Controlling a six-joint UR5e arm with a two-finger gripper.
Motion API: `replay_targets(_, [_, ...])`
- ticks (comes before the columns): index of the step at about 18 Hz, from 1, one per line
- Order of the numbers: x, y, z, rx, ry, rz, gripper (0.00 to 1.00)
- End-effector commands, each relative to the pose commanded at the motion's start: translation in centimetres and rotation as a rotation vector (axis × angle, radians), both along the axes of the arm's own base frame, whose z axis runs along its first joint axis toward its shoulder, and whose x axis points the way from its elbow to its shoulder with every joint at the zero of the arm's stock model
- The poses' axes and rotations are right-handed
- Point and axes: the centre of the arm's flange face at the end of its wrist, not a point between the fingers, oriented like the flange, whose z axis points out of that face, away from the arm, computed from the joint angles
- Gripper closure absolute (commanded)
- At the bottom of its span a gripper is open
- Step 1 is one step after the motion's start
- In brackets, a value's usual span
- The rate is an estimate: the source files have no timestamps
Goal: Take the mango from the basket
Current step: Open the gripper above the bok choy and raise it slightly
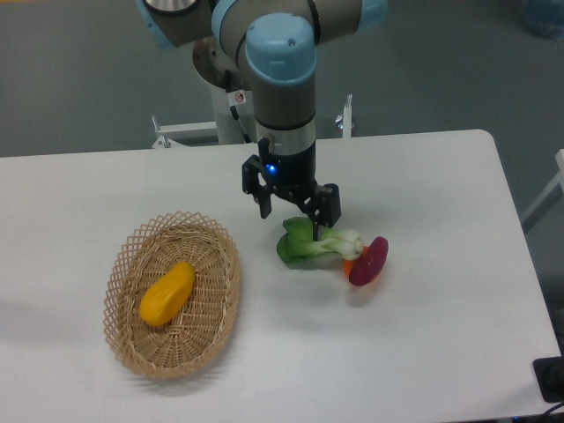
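Observation:
The yellow-orange mango (167,293) lies inside the tan wicker basket (137,251) at the left of the white table. My gripper (292,215) hangs to the right of the basket, high above the left end of the bok choy. Its two black fingers stand apart with nothing between them, so it is open. A clear stretch of table separates it from the basket's right rim.
A green bok choy (313,244) lies right of centre, with a dark magenta oval vegetable (369,261) against its right end and a bit of orange showing between them. The arm's base stands behind the table's far edge.

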Motion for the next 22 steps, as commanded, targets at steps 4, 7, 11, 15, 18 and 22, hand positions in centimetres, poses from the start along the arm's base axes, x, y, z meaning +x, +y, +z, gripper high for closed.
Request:
replay_targets(4, [-0.7, -0.3, 0.3, 0.015, -0.004, 0.006, 0.00])
replay_targets(7, [-0.5, -0.6, 0.7, 0.019, 0.002, 0.008, 0.00])
replay_targets(11, [-0.4, -0.9, 0.4, 0.014, -0.004, 0.011, 0.00])
replay_targets(15, [-0.5, -1.0, 0.3, 0.011, -0.008, 0.019, 0.00])
replay_targets(18, [-0.2, -1.4, -1.0, 0.000, -0.029, 0.022, 0.00])
replay_targets(22, [0.3, -1.5, -2.2, -0.003, -0.055, 0.021, 0.00])
